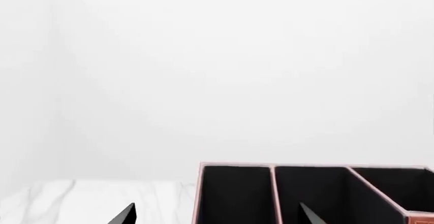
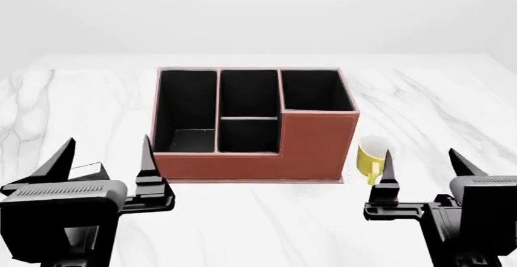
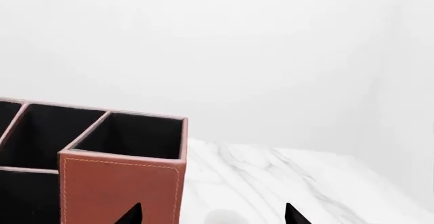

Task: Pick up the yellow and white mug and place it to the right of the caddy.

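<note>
So the caddy (image 2: 254, 125) sits square in the middle of the white marble table (image 2: 436, 97), with bare marble all round it, right out to the far edge. The yellow and white mug (image 2: 370, 158) stands upright just beside the caddy's right wall, down by the front corner, handle turned toward the robot. It looks a hair apart from the wall, but I can't swear it isn't touching.

The right gripper (image 2: 424, 170) hangs just in front of the mug with its fingers spread wide, nothing between them (the near fingertip overlaps the mug from the head camera). The left gripper (image 2: 106, 157) is also wide open and empty, off the caddy's front left corner. A small dark object (image 2: 89, 171) peeks out between its fingers.
</note>
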